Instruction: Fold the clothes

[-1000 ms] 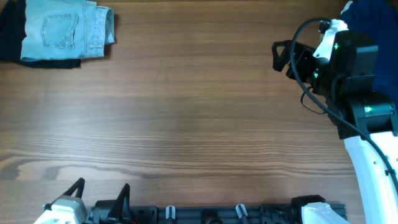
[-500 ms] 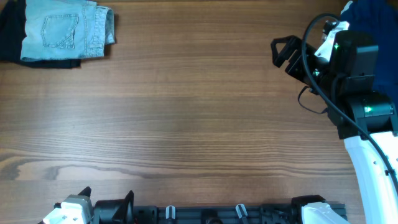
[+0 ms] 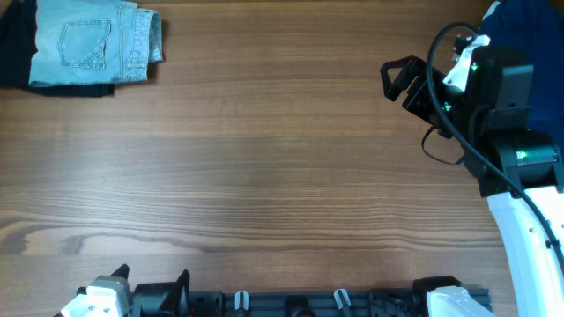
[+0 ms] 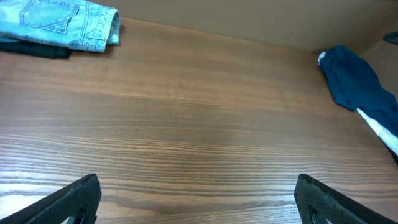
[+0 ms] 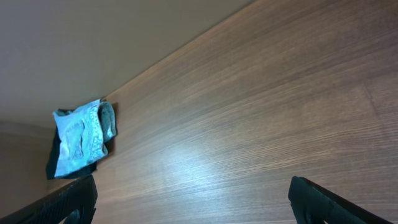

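Denim shorts [image 3: 92, 42] folded, far left corner of desk [image 3: 282, 176], atop dark garment [image 3: 13, 53]. Navy garment [image 3: 529, 22] heaped far right, beside my right hand [image 3: 395, 81]: fingers spread wide, nothing held. Left hand [image 3: 150, 283] likewise, near edge. I'd pinch one navy hem, drag it centre, spread flat.

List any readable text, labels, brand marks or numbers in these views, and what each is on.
None can be read in any view. The denim shorts show only stitching, the navy cloth is plain, and the right arm carries green lights but no visible lettering.
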